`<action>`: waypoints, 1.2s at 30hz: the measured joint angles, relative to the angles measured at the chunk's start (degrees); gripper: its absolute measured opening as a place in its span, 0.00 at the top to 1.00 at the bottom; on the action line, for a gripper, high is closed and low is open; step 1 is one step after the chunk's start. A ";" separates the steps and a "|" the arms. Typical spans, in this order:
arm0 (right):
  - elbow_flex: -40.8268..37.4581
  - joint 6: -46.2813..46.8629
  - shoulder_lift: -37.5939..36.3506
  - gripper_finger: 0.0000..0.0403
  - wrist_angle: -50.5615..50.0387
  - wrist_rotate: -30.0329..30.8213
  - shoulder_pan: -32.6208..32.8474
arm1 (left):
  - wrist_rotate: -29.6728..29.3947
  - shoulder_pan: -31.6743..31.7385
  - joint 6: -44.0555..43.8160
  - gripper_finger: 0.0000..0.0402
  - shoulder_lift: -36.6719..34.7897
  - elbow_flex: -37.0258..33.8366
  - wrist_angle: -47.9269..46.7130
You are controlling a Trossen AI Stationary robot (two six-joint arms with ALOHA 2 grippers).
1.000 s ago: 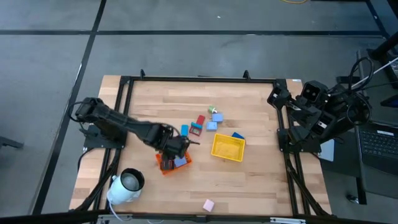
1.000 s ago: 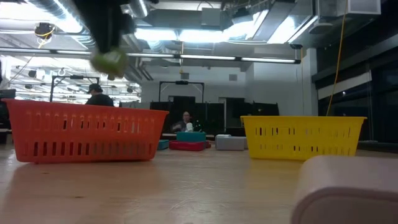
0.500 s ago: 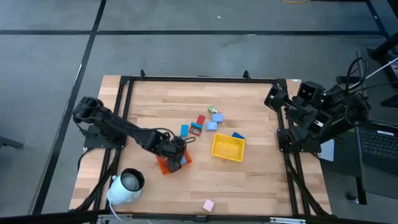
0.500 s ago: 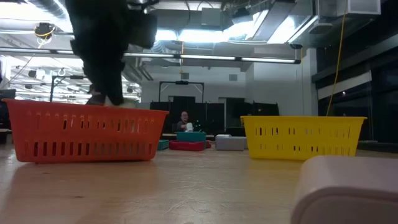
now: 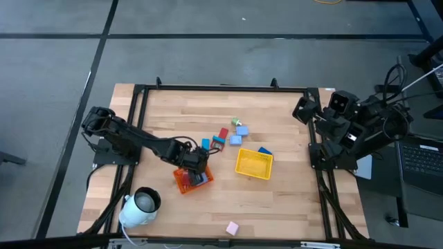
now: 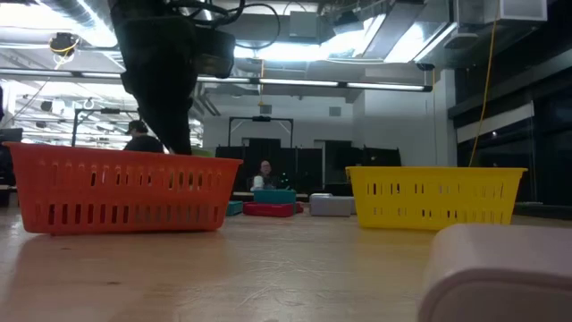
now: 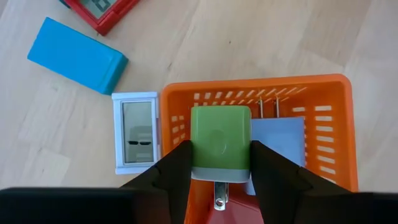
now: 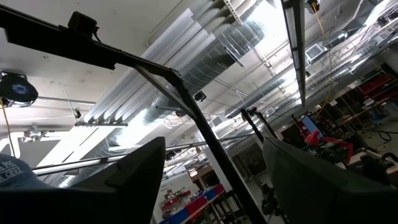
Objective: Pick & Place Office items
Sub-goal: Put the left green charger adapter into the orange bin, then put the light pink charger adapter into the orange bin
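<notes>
While the right arm waits folded at the desk's point(image 5: 277, 200) right edge, its pincer point(image 8: 211, 186) tilted up toward the ceiling with its fingers apart and empty, the left pincer point(image 7: 216, 163) hangs over the orange tray point(image 5: 192, 179). Its two fingers point(image 7: 177, 168) are clamped on a green plug adapter point(image 7: 220, 144), metal prongs pointing down into the tray, above a light blue flat piece point(image 7: 280, 146) lying inside. Just outside the tray's far wall lie a white piece with a small display point(image 7: 136, 132), a blue block point(image 7: 76, 55) and a red piece point(image 7: 99, 9). Farther right, the other office items point(image 5: 235, 131) sit scattered near the desk's middle, beside the yellow tray point(image 5: 253, 164). One pink block point(image 5: 232, 227) lies alone at the near edge, and a white cylinder point(image 5: 140, 205) stands at the near left corner.
</notes>
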 joint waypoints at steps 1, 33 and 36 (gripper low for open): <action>0.00 0.00 0.06 0.31 -0.03 0.00 0.01 | -0.04 -0.18 0.00 0.63 0.00 0.00 0.02; 0.02 -0.57 0.51 0.31 0.34 -0.47 0.00 | 5.18 -2.57 31.54 0.52 -11.61 2.71 0.88; 0.02 -1.93 0.51 0.31 0.35 0.21 0.00 | 4.01 -2.88 43.65 0.52 -11.79 2.69 -0.53</action>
